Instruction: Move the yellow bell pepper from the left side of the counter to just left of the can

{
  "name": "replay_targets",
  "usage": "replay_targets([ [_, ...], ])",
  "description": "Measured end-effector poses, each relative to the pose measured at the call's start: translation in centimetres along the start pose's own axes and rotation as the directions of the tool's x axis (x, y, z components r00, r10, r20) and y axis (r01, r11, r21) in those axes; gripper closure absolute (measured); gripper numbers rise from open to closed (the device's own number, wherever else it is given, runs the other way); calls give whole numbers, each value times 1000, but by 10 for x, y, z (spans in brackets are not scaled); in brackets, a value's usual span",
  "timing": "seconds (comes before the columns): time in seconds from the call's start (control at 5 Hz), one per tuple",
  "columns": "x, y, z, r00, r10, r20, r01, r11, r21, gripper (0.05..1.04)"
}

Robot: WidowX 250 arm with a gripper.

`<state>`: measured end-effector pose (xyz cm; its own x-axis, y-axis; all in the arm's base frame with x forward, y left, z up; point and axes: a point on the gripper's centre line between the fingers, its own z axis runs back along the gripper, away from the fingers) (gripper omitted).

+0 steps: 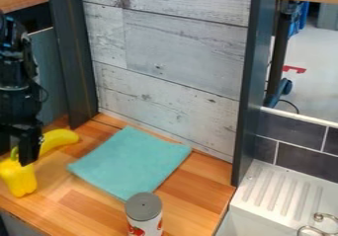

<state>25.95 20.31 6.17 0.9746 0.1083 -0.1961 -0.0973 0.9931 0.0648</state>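
Observation:
The black gripper (pixel 26 143) hangs at the left edge of the view, low over the wooden counter. Just below it stands a yellow bell pepper (pixel 19 178); whether the two touch cannot be told. A yellow banana (pixel 61 138) lies right beside the gripper, its near end partly hidden behind it. To the right, a teal cloth (pixel 131 162) is spread flat. At the front, a can (pixel 144 213) with a grey lid stands upright close to the cloth's near corner.
A whitewashed plank wall (pixel 175 57) rises behind the counter (pixel 191 193), between dark posts (pixel 254 82) at left and right. On the right sits a white sink unit (pixel 274 193) with a ridged drainboard and a metal fixture (pixel 320 225).

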Motion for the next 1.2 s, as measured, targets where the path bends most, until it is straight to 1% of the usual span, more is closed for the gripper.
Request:
replay_targets([
  [0.2,1,0,0,1000,-9,6,9,1000,-2,121],
  [0.4,2,-2,0,1000,-27,15,27,999,-21,399],
  [0.6,0,1,-1,999,-25,20,25,999,-39,724],
  [0.8,-1,5,-2,1000,-25,17,25,999,-43,902],
  [1.0,-3,5,-2,1000,-14,5,14,999,-39,965],
  [1.2,-4,4,-2,1000,-13,-6,13,999,-39,973],
])
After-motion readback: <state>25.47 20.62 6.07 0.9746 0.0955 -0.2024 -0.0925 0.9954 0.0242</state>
